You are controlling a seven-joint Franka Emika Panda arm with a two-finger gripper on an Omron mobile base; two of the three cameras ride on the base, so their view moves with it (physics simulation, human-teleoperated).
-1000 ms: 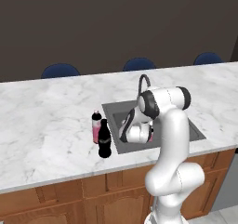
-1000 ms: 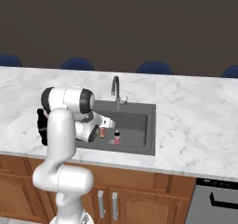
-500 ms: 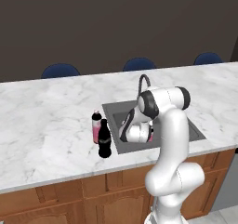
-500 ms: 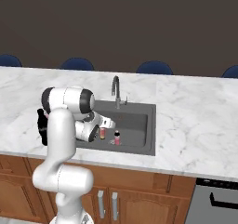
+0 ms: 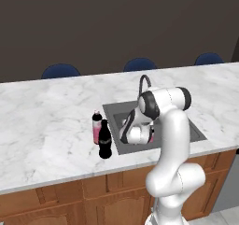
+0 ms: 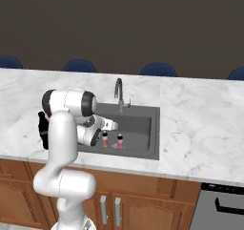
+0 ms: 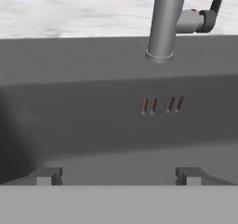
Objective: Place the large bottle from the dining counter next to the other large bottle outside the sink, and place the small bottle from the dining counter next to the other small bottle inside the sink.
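Down inside the sink (image 6: 143,124), a rectangular dark grey matte basin sunk into the counter, the gripper (image 7: 119,176) hangs low with its two fingertips (image 7: 46,175) set wide apart and nothing between them. Its camera looks straight at the flat back wall of the basin, marked by four short slots, with the smooth chrome stem of the faucet (image 7: 163,23) rising from the rim above.

Over on the right base view, two small bottles stand upright on the basin floor close side by side: the small bottle from the dining counter (image 6: 105,139), slim with an orange-red body and pale top, just beside the white hand, and the other small bottle (image 6: 120,141) right next to it. From the left base view the arm's forearm covers that spot, but it gives a clear look at the pair on the counter's left of the sink: the large bottle from the dining counter (image 5: 105,140), black, glossy and contoured with a narrow neck, standing just in front of the other large bottle (image 5: 97,127), a straight-sided pink-red one with a pale cap.

Both sit on the dining counter (image 5: 46,112), white-grey veined marble over brown panelled wood. Rounded blue chair backs (image 5: 60,71) peek up behind its far edge.
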